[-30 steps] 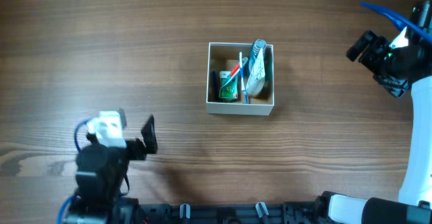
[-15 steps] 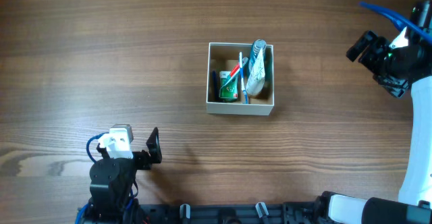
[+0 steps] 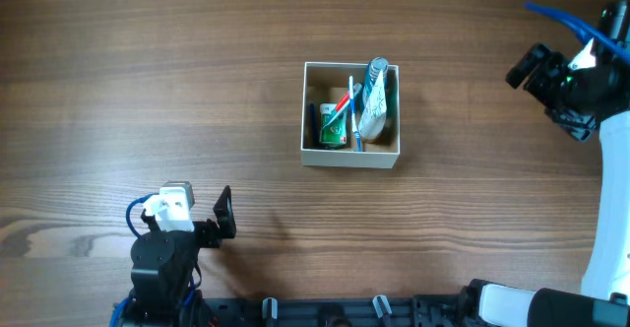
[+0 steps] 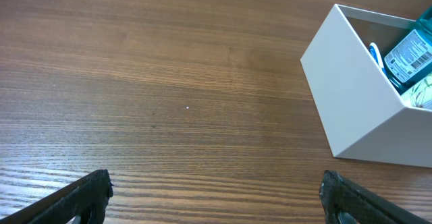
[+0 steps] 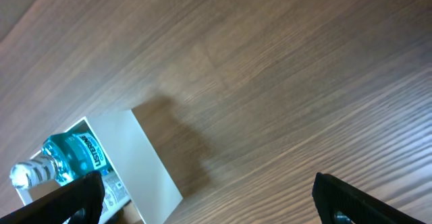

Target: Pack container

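Nearest the robot's edge of the wooden table (image 3: 148,91), on the container's left and well short of it, the left gripper (image 4: 214,191) hangs low with its fingers spread wide and nothing between them. Its wrist view catches the container's near white corner ahead and to the right, with bare wood between.

Further out, about mid-table, stands the container (image 3: 349,156), a square open-top box with thin white walls. It already holds toiletries: a blue-green mouthwash bottle (image 3: 375,76) leaning against the far right corner, its cap at the rim, a red-and-white toothbrush (image 3: 341,103) lying aslant, and a small green packet (image 3: 333,136) near the front wall.

The box looks light and thin-walled, so it would likely flex under a hard squeeze and slide easily on the smooth wood. A pinch over one wall's top edge, close to a corner where it is stiffest, seems the safest hold. The loose contents may shift if it tips.

Farthest off, well apart to the container's right, the right gripper (image 5: 202,196) is raised, fingers spread and empty. The container shows in the lower left of its view.
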`<state>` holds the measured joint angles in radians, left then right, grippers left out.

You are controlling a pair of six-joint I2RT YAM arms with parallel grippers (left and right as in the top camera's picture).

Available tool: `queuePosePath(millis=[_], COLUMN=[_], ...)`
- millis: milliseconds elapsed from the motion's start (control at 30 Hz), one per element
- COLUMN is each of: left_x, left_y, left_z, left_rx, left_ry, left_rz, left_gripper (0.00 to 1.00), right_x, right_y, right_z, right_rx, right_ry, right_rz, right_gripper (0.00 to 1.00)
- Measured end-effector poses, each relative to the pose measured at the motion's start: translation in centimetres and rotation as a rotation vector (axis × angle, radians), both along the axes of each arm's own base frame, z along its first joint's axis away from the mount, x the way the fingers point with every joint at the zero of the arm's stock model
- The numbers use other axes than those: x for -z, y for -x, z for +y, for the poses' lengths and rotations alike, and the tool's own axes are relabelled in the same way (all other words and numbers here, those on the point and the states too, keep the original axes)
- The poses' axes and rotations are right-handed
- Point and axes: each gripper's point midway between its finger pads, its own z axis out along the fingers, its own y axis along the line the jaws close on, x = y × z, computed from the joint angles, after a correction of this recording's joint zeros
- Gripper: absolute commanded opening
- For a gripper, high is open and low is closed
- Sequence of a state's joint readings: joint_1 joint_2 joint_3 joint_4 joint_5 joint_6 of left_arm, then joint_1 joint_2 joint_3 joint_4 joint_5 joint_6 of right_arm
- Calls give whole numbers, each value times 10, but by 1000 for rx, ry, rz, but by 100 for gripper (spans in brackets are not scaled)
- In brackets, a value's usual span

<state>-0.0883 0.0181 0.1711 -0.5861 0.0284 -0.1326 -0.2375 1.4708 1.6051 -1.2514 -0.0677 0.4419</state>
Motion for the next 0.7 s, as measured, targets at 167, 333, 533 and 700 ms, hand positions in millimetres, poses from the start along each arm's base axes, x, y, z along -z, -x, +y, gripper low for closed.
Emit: queuePosePath(millis=[167, 333, 533, 700], left_x=[0, 0, 0, 0], left_y=[0, 0, 0, 0], left_z=[0, 0, 0, 0], left_rx=[0, 0, 0, 0], left_ry=[0, 1, 1, 1], left_rz=[0, 0, -4, -4], left_gripper=[100, 100, 100, 100], right_x=[-1, -57, -94, 8], right_y=[1, 29, 71, 91], right_z=[-7, -10, 1, 29], right_rx=[17, 54, 61, -64], right_ry=[37, 139, 240, 196], right_rz=[-1, -218, -667, -756], right_gripper=[100, 100, 100, 100])
